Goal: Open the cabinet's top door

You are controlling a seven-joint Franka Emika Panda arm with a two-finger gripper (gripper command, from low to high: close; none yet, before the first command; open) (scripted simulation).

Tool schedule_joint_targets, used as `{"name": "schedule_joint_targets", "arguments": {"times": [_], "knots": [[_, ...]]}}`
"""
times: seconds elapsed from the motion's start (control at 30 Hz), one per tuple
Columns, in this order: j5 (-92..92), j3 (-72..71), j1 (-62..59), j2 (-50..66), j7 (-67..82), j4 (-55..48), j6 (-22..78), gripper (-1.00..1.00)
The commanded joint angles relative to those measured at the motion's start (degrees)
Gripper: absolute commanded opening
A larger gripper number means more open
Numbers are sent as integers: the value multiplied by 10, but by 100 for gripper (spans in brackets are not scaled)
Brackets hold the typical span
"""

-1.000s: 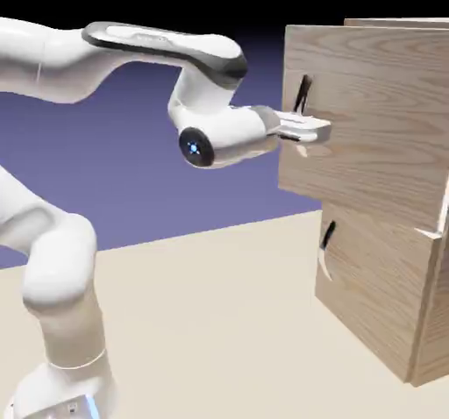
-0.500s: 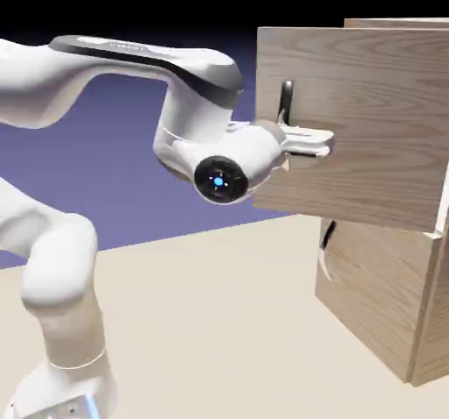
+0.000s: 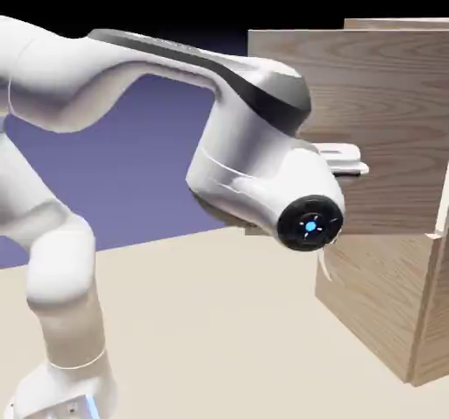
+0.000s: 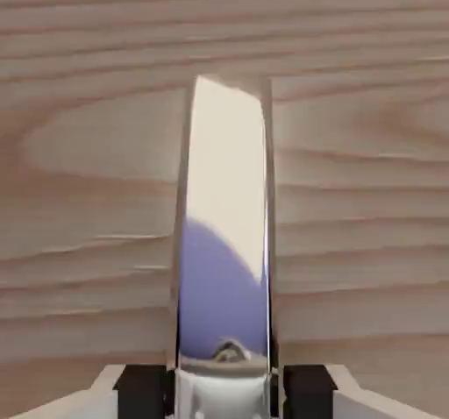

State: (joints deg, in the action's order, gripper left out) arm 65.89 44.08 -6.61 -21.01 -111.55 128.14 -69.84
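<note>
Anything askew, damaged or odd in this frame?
Nothing looks damaged. The top door stands swung out from the cabinet, as the task intends. The tool is shut on the door's handle, which sits centred between the fingertips. The arm's wrist hides the handle in the exterior view.

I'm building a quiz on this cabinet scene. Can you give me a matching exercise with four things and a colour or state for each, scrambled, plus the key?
Things:
1. top door
2. handle
3. tool
4. backdrop

States or colours:
A. plain blue-violet
B. shiny metal, mirroring the surroundings
C. shut on the handle
D. wood grain, swung out from the cabinet

Pairs: 1-D, 2-B, 3-C, 4-A
</note>
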Motion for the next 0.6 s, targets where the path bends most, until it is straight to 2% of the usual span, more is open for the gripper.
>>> {"name": "schedule_joint_targets", "arguments": {"times": [0.0,0.27,0.57], "knots": [[-3,14,5,19,6,-17,26,-100],[8,94,15,181,61,-150,221,-100],[45,92,-69,360,121,-307,412,-100]]}}
